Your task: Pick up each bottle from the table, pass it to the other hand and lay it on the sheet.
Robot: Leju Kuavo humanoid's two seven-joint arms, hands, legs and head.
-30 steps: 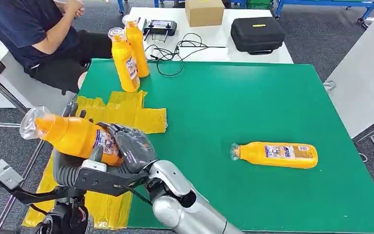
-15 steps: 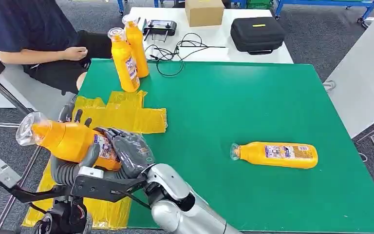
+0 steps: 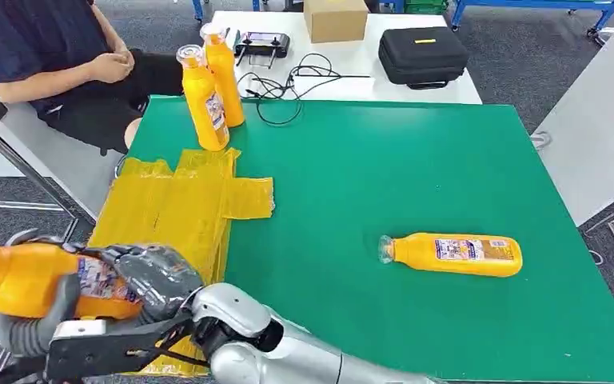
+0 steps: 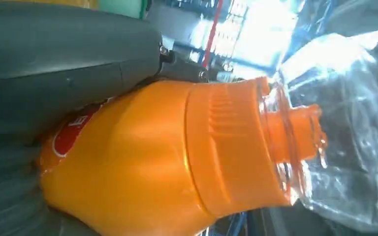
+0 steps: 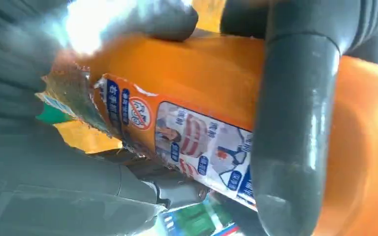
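Bottle (image 3: 24,280), orange with a torn blue-lettered label, is gripped by both the left robot hand (image 3: 32,328) and right robot hand (image 3: 156,276).

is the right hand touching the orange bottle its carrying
Touching: in the right wrist view the right hand wraps the orange bottle, fingers pressed against it.

Held bottle (image 3: 24,280) neck cut off at frame edge.

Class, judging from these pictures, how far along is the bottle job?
Nothing lies on the yellow sheet yet. One bottle is mid-handover, gripped by both the left robot hand and right robot hand. Left: the lying bottle and two standing bottles.
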